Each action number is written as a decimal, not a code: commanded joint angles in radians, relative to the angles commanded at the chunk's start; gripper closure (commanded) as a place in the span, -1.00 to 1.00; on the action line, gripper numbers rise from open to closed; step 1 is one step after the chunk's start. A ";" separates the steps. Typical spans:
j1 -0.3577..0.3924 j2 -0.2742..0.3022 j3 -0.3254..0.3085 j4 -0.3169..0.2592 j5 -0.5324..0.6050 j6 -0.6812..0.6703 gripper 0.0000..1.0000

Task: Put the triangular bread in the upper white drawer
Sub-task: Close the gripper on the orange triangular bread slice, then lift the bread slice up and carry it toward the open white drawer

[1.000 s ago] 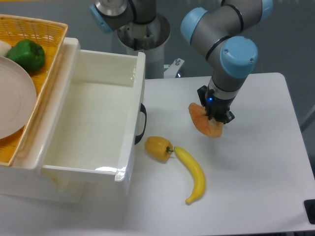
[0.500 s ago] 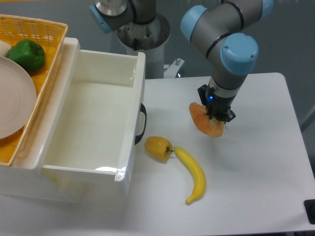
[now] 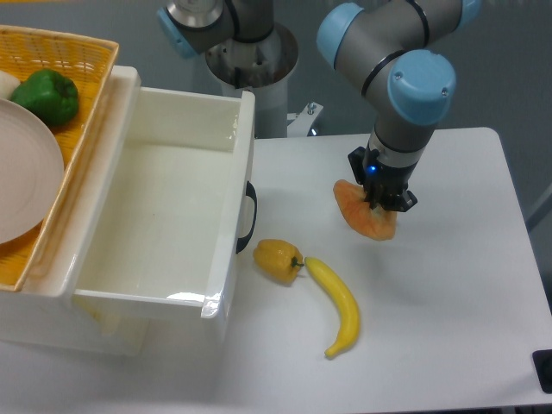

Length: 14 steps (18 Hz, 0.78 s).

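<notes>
You have the bread (image 3: 360, 213) up over the white table (image 3: 448, 293), right of the drawer and well apart from it, with its far edge tucked under the gripper (image 3: 380, 203). The gripper comes straight down onto that edge and its fingers look pinched on the bread, though the tips are hidden behind the dark wrist housing. The bread hangs well clear of the table. In front of it and to the left lie a small yellow pepper (image 3: 277, 260) and a banana (image 3: 336, 305), the 2 nearly touching end to end. The drawer (image 3: 226, 259) stands pulled open, its black handle (image 3: 247, 217) facing the pepper. Beyond the drawer, at the left edge, you see a wicker basket (image 3: 84, 60) holding a green pepper (image 3: 47, 97) and a pale plate (image 3: 24, 183).
</notes>
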 joint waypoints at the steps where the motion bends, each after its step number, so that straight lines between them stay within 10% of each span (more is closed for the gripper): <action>1: 0.002 0.014 0.000 -0.002 -0.002 -0.015 0.79; 14: 0.009 0.144 0.008 -0.118 -0.201 -0.268 0.79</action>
